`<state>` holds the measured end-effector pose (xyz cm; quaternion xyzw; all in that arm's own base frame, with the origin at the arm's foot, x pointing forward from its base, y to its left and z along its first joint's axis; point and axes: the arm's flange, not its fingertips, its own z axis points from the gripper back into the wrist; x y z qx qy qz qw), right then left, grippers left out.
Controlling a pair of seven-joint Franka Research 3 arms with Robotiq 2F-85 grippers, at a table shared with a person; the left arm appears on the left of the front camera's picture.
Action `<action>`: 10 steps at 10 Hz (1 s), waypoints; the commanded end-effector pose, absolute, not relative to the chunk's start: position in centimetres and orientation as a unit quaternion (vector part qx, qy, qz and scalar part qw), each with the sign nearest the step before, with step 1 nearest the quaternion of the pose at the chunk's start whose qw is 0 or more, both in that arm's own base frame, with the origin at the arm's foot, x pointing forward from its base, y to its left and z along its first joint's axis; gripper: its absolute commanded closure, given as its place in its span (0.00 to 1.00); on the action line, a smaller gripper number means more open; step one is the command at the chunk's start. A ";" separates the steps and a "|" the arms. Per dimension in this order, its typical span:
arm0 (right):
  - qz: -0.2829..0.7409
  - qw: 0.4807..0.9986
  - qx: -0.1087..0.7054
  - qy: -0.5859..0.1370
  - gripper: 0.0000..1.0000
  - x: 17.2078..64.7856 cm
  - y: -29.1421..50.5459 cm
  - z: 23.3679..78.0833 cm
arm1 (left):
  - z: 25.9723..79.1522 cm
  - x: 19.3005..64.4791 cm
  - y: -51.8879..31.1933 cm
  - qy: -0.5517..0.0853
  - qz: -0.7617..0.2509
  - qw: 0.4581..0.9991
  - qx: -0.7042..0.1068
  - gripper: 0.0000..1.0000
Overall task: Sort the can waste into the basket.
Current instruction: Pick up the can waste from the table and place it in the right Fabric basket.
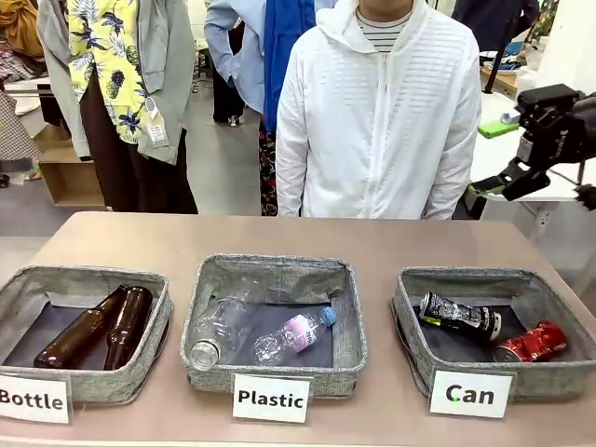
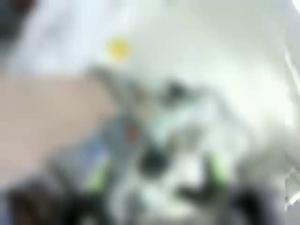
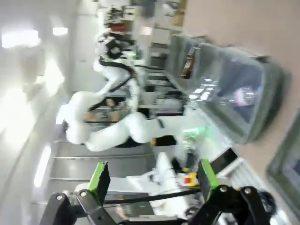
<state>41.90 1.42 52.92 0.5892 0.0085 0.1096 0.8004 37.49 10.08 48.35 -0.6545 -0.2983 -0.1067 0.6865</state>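
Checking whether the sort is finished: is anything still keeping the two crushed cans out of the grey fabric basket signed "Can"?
Nothing visible does. The crushed black can with silvery print and the shiny red crushed can both already lie inside the grey fabric basket signed "Can". The right gripper hangs open above the table's far right corner, holding nothing.

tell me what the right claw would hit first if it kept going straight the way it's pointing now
Probably nothing close: the right claw, open, points sideways above the table. Its wrist view looks past the green fingertips toward the other white arm, far off; depth is unclear.
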 end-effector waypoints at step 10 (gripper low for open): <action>0.110 0.800 0.589 0.009 0.00 41.9 1.4 52.9 | 50.4 37.9 10.3 -0.260 -0.170 0.712 -0.629 0.00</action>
